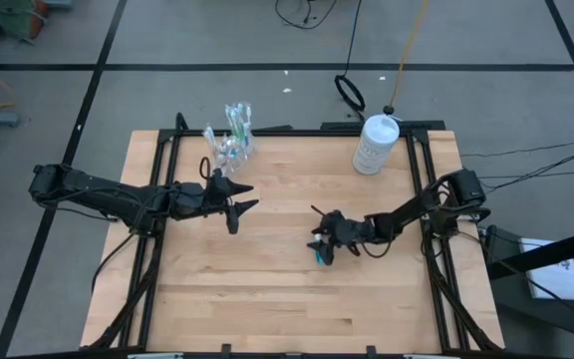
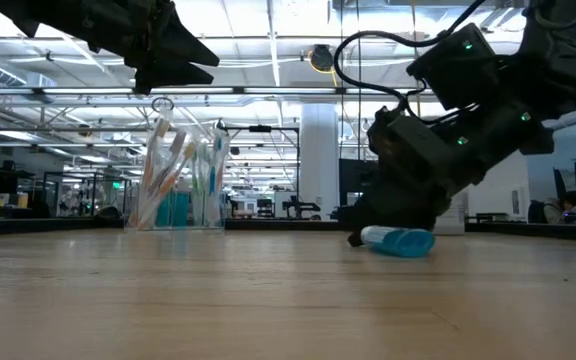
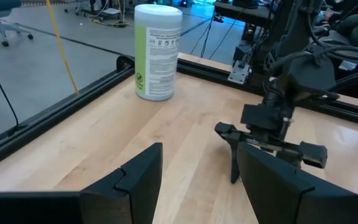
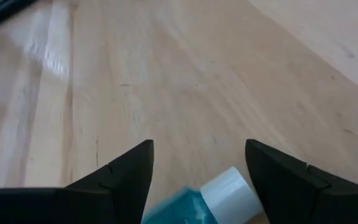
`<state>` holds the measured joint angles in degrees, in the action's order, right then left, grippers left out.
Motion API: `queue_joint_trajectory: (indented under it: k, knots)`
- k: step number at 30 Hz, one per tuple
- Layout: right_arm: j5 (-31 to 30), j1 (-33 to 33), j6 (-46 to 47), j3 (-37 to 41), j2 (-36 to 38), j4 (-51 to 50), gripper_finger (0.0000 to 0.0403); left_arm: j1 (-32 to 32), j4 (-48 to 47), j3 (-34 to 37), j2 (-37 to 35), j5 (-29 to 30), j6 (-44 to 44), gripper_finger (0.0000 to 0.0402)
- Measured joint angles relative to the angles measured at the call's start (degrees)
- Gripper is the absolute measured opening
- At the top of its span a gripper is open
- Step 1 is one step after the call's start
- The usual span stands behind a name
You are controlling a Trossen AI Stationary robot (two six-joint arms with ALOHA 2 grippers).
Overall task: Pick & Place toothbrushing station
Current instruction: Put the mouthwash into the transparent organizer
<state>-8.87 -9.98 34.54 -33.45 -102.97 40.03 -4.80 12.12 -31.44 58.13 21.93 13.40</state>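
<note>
One cup (image 1: 231, 146), one toothpaste tube (image 2: 398, 240), one bottle (image 1: 375, 145)

Table centre: bare pale wooden tabletop (image 1: 267, 289) from centre to 6 o'clock, open for passage.
11 o'clock: small clear plastic cup (image 1: 232, 148) of slim toothbrushes, left gripper (image 1: 245, 196) just beside it, fingers spread.
1 o'clock: large white cylindrical bottle (image 1: 376, 144) at the edge.
Just right of centre: right gripper (image 1: 322, 242) low, open around short teal toothpaste tube (image 2: 396, 240).
</note>
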Motion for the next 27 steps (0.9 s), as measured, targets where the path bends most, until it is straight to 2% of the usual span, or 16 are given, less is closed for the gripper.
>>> queue_joint_trajectory:
  k: [8, 13, 15, 21, 27]
  knots:
    - [-0.6, -0.9, -3.3, 0.1, 0.6, 0.8, 0.0235, 0.0, 0.0, 0.0, 0.0, 0.0, -0.2, 0.0214]
    - [-9.4, 0.1, -7.4, 0.1, 5.0, -4.6, 0.0253, 0.0, -0.1, 0.0, 0.0, 0.0, 0.2, 0.0214]
    - [-10.3, 0.4, -4.6, 0.1, 8.0, -9.1, 0.0260, 0.0, -0.2, 0.0, 0.0, 0.0, 0.2, 0.0214]
    - [-4.5, -2.6, 9.1, 0.1, 19.0, -24.7, 0.0254, 0.0, -0.4, 0.0, 0.0, 0.0, 0.0, 0.0214]
    - [-4.3, -8.4, 20.0, 0.1, 18.1, -25.8, 0.0242, 0.0, -0.2, 0.0, 0.0, 0.0, -0.1, 0.0214]
